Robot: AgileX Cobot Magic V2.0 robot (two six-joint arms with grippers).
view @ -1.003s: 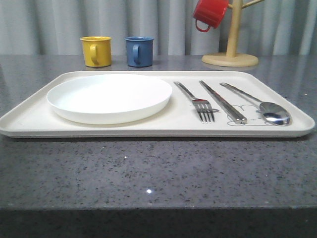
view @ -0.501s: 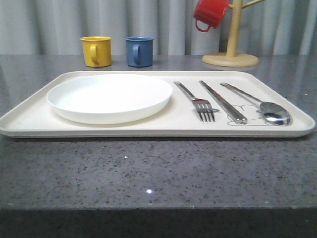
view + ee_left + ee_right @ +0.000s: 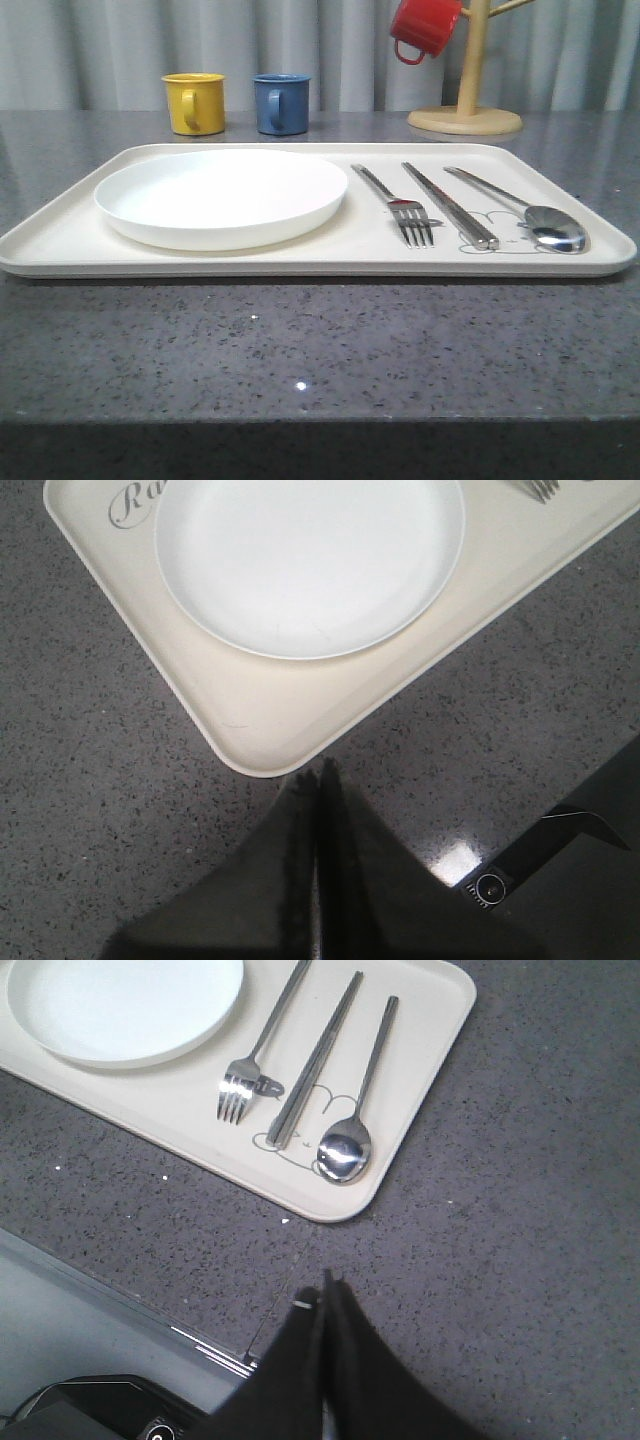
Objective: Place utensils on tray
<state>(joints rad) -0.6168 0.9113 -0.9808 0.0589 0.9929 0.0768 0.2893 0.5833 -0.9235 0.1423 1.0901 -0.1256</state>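
Observation:
The cream tray lies across the grey countertop. On its right half the silver fork, the pair of chopsticks and the round-bowled spoon lie side by side. The right wrist view shows the same fork, chopsticks and spoon on the tray. My right gripper is shut and empty, above the counter near the tray's corner. My left gripper is shut and empty too, just off another corner of the tray.
A white plate fills the tray's left half. Behind the tray stand a yellow mug and a blue mug. A wooden mug tree with a red mug stands at the back right.

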